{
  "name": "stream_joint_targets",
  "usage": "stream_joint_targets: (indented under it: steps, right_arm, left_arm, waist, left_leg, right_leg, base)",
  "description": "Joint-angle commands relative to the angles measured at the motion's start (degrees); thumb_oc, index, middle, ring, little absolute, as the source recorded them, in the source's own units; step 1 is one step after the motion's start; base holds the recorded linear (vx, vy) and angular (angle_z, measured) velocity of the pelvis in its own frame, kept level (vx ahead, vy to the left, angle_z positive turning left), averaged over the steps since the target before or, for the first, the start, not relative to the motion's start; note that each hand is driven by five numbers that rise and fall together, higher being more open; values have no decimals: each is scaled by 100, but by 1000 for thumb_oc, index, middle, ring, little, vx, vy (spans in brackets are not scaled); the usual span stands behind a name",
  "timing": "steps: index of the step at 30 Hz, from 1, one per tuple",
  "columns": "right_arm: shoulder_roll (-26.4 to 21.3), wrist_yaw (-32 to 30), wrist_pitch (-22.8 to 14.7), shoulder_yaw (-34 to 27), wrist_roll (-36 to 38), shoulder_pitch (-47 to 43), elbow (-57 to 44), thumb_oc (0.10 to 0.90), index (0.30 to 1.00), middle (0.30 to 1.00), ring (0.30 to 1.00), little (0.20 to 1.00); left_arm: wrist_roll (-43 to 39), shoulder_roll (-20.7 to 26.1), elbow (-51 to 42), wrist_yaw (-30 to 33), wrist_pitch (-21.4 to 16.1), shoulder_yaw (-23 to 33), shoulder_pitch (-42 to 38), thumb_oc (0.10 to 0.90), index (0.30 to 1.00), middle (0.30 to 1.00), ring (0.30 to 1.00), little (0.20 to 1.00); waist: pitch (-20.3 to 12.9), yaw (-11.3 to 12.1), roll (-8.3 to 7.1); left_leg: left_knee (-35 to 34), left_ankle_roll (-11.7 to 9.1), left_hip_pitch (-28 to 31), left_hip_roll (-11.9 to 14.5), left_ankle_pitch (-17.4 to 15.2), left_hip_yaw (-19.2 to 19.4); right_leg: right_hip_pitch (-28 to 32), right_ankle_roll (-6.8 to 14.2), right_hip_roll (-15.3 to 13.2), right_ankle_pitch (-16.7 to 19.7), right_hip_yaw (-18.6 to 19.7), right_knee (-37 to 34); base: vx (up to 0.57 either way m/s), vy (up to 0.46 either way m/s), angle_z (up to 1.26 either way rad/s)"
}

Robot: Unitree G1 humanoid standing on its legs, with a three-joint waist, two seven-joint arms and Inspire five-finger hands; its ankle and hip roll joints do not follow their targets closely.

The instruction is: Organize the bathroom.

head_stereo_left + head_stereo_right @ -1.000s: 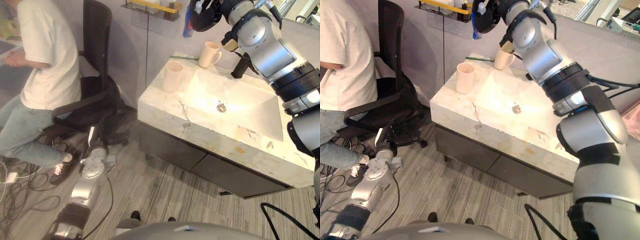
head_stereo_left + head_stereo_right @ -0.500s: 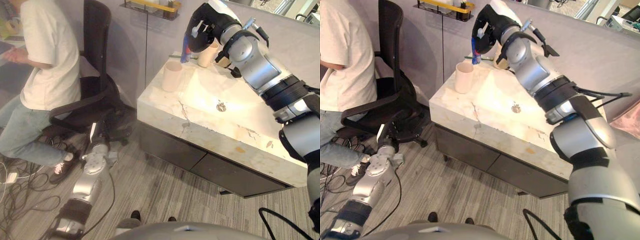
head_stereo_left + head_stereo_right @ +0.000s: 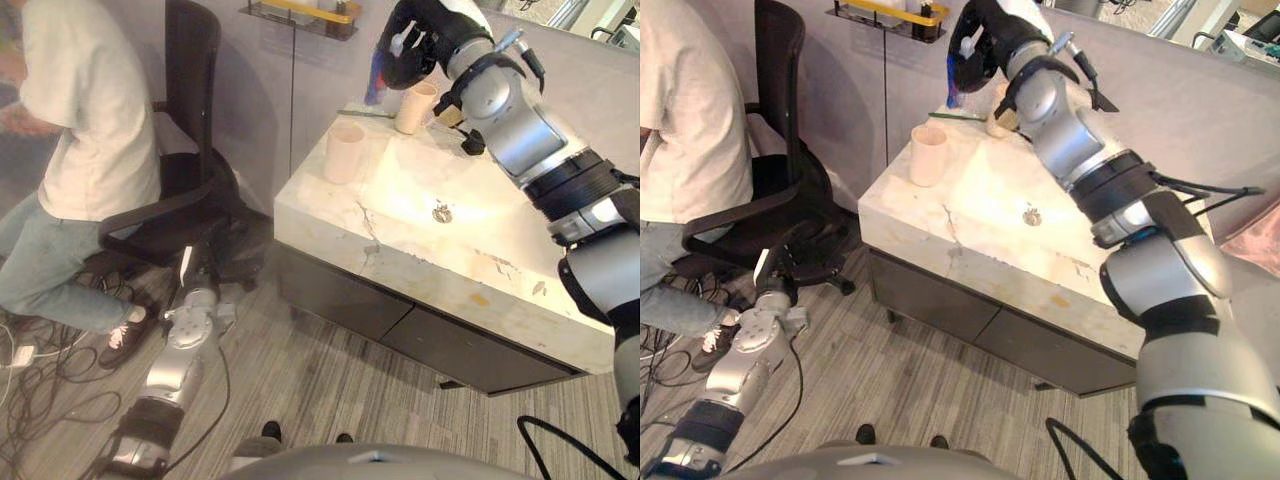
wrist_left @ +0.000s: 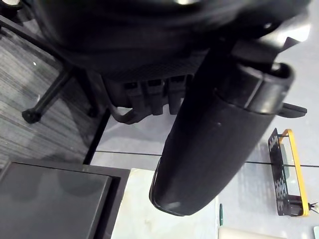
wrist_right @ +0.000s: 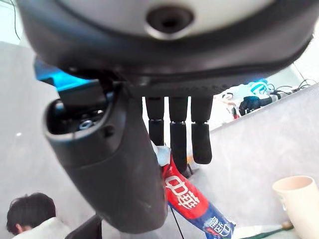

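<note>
My right hand (image 3: 428, 35) is raised over the far left corner of the marble sink counter (image 3: 330, 215), shut on a red and blue toothpaste tube (image 3: 377, 80) that hangs down from it. In the right wrist view the fingers (image 5: 172, 134) curl round the tube (image 5: 187, 199). Below it stand two cream mugs, one near the counter's left edge (image 3: 346, 152) and one at the back (image 3: 415, 107). A green toothbrush (image 3: 362, 114) lies between them. My left hand (image 3: 190, 300) hangs low near the floor beside the chair.
A person in a white shirt sits on a black office chair (image 3: 190, 120) left of the counter. A black and yellow wire shelf (image 3: 305, 15) is fixed to the wall above. The sink basin (image 3: 470, 200) has a drain in its middle. Cables lie on the floor at the left.
My right hand came down with the tube toward the mugs, then rose again, but not as high as at first. The person has shifted on the chair. The left arm stays put.
</note>
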Motion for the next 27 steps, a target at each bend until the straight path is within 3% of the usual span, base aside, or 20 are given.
stream_joint_targets:
  steps: [1, 27]
  right_arm:
    - [-178, -651, -275, -467, -167, -642, -127, 400, 300, 300, 300, 300]
    - [124, -799, -491, -678, -51, -381, -682, 400, 300, 300, 300, 300]
  left_arm:
    - [281, 186, -201, -63, -600, -211, -449, 800, 900, 900, 900, 900]
    - [540, 48, -116, -104, -546, -268, -799, 800, 900, 900, 900, 900]
  waist:
    - [-714, 121, -142]
    - [-523, 132, -196]
  left_leg:
    - [480, 149, -1, -298, -446, -127]
    - [839, 253, -135, -367, -599, -188]
  right_leg:
    - [-269, -62, 139, 8, -405, 503]
    - [-331, -95, 100, -68, -331, 716]
  base:
    - [0, 0, 0]
    - [-42, -11, 0]
